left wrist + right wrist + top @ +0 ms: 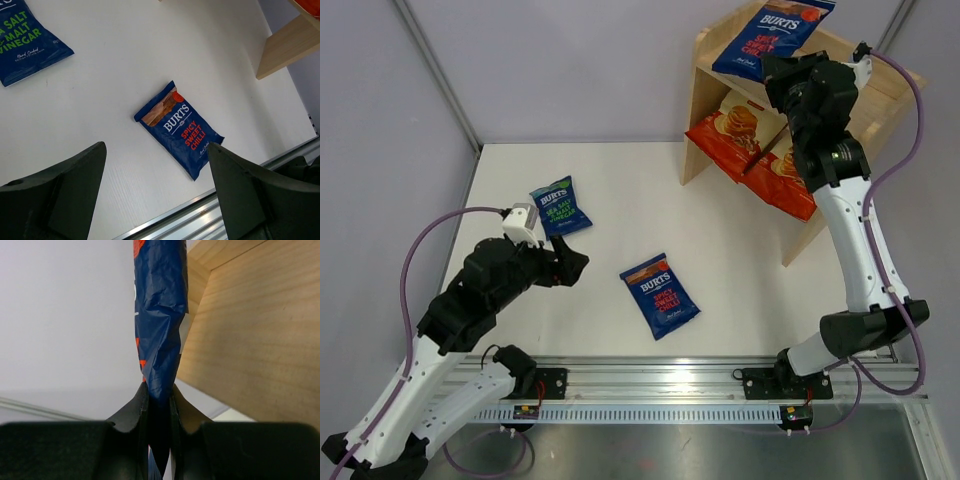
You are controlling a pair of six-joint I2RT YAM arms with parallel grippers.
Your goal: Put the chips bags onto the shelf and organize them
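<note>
My right gripper (778, 72) is shut on a red-lettered Burts bag (772, 34) and holds it over the top of the wooden shelf (890, 95); the bag (159, 315) hangs pinched between my fingers beside the shelf's wood (255, 335). Two cream-and-red Cassava Chips bags (735, 132) (788, 180) lie on the lower tier. A second red-lettered Burts bag (659, 295) lies mid-table, also in the left wrist view (179, 128). The green-lettered Burts bag (558, 206) lies at the left (25, 42). My left gripper (575, 262) is open and empty above the table (156, 165).
A white table (620, 190) holds everything. An aluminium rail (720, 375) runs along the near edge, also in the left wrist view (200, 220). Grey walls stand behind and to the sides. The shelf fills the back right corner.
</note>
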